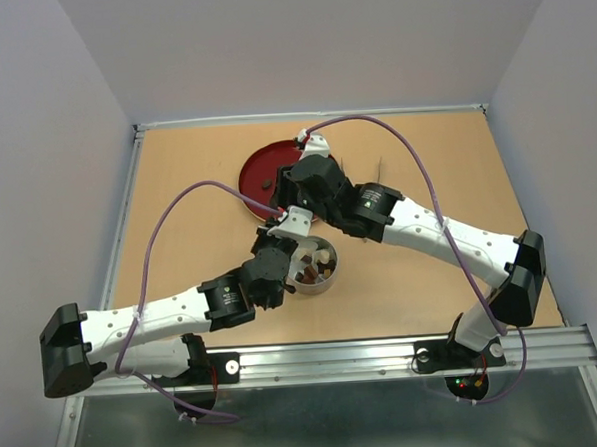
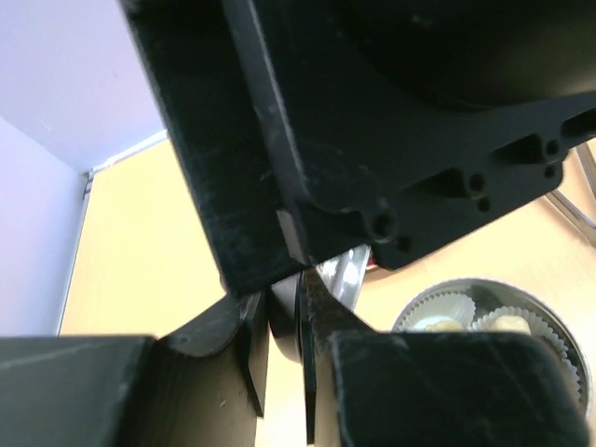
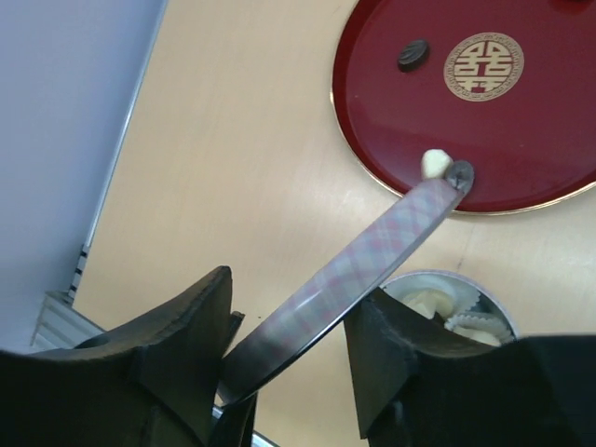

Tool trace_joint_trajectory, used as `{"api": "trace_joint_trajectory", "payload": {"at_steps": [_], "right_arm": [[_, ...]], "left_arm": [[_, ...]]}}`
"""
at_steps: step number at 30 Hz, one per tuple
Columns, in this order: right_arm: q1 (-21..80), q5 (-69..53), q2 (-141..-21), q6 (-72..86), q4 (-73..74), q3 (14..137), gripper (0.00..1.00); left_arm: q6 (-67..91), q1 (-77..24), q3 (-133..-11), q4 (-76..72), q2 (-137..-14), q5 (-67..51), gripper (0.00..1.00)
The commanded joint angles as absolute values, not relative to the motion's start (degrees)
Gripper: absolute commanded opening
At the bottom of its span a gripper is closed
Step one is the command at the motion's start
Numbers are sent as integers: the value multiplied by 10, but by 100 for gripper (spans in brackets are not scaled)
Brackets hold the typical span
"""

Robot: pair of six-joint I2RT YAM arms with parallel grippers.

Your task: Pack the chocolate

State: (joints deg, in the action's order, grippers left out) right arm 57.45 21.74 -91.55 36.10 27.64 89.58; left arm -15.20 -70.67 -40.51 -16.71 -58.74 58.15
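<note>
The right gripper (image 3: 289, 363) is closing around the tongs (image 3: 372, 261), whose tip is in the air, seen in front of a cream chocolate (image 3: 432, 164) on the red plate (image 3: 391, 121). The left gripper (image 2: 284, 368) is beside the tin (image 2: 484, 283), jaws nearly together, and holds the tongs.

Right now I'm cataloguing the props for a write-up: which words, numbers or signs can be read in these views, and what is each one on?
"囍": the gold double-happiness sign at the centre of the red tray.
The motor stickers on the arms in the top view are too small to read.
No writing is visible on the tongs or the tin.
</note>
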Motion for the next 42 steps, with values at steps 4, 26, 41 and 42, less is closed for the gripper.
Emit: {"api": "trace_joint_trajectory", "payload": {"at_steps": [4,26,41,42], "right_arm": [[574,230,-931,359,306,890,36],[550,243,-885,360,270,825,9],[497,99,-699,410,168,619,8],[493,92,-690,419,150,600,8]], "left_arm": [[-197,-744,-410,-266,-569,603,14],[-30,-759,-336,-189,-418,527,74],[255,-504,-273,-149,-384,97,77],[264,-497,-272,-150,-396,84,77]]}}
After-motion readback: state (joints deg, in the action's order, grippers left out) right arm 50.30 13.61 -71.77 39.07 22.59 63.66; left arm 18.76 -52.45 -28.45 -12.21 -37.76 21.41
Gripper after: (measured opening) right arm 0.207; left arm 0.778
